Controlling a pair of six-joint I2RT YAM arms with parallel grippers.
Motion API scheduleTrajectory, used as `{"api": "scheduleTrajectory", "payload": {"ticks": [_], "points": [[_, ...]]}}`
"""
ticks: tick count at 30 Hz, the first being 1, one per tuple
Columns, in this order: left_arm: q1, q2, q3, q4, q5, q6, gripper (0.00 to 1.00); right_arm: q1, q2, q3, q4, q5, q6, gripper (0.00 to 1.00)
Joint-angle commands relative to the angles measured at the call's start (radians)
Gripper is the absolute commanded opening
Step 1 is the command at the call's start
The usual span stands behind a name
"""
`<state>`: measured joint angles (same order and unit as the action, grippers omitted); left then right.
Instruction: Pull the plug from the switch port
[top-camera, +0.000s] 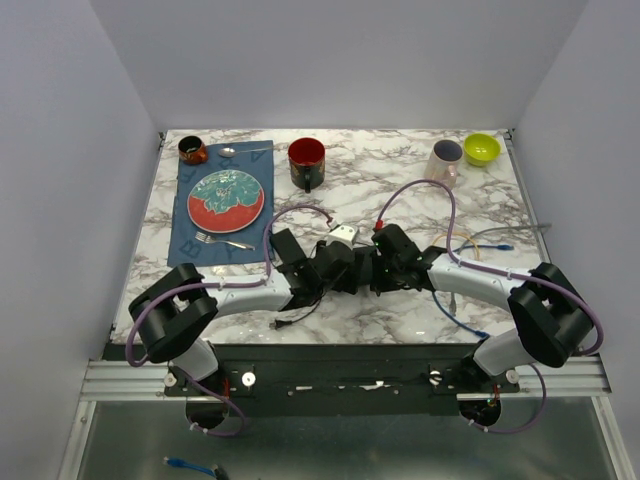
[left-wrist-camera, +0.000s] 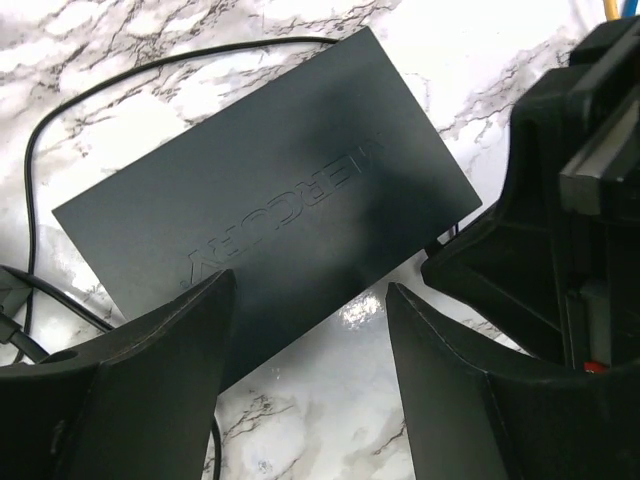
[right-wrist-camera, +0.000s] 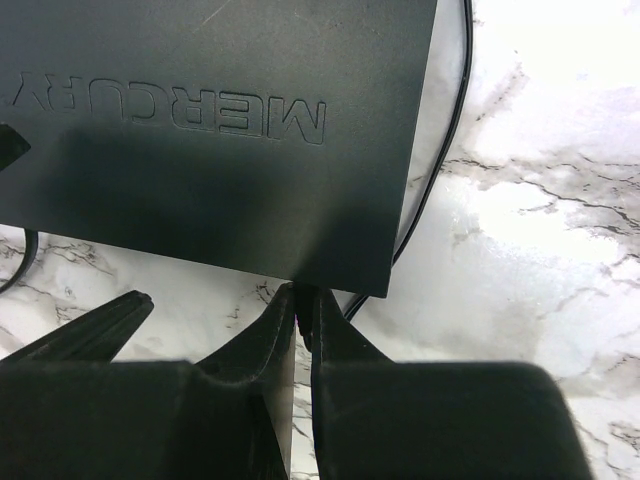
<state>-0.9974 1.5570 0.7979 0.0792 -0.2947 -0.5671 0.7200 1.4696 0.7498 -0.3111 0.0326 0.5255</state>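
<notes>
The black switch (left-wrist-camera: 270, 190), marked MERCURY, lies flat on the marble table; it also shows in the right wrist view (right-wrist-camera: 210, 130). My left gripper (left-wrist-camera: 310, 335) is open, its fingers straddling the switch's near edge without touching it. My right gripper (right-wrist-camera: 305, 305) is shut on the plug (right-wrist-camera: 306, 296), a small dark piece at the switch's near edge, close to its corner. The plug is mostly hidden by the fingers. In the top view the two grippers, left (top-camera: 335, 262) and right (top-camera: 375, 268), meet at mid-table and hide the switch.
A thin black cable (right-wrist-camera: 445, 160) curves round the switch's corner. A white part of my left arm shows just behind the grippers. A plate (top-camera: 226, 197) on a blue mat, a red mug (top-camera: 306, 160), a pink mug (top-camera: 444, 160) and a green bowl (top-camera: 481, 148) stand farther back. A blue cable (top-camera: 455, 315) lies at right.
</notes>
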Motion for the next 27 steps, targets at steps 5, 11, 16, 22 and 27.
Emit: {"api": "scheduleTrajectory", "payload": {"ticks": [5,11,16,22,27], "points": [[-0.040,0.044,-0.009,0.062,-0.077,0.111,0.71,-0.005,-0.011,-0.003,-0.005,0.026,-0.022,0.01],[-0.081,0.077,-0.035,0.103,-0.109,0.150,0.70,-0.007,0.008,-0.029,0.033,0.018,-0.007,0.01],[-0.095,0.155,-0.035,0.136,-0.149,0.142,0.68,-0.007,0.003,-0.044,0.055,0.009,0.005,0.01],[-0.102,0.227,-0.028,0.137,-0.248,0.116,0.65,-0.007,-0.017,-0.073,0.073,-0.010,0.013,0.01],[-0.102,0.284,0.001,0.087,-0.323,0.085,0.62,-0.007,-0.022,-0.095,0.093,-0.028,0.025,0.01]]}}
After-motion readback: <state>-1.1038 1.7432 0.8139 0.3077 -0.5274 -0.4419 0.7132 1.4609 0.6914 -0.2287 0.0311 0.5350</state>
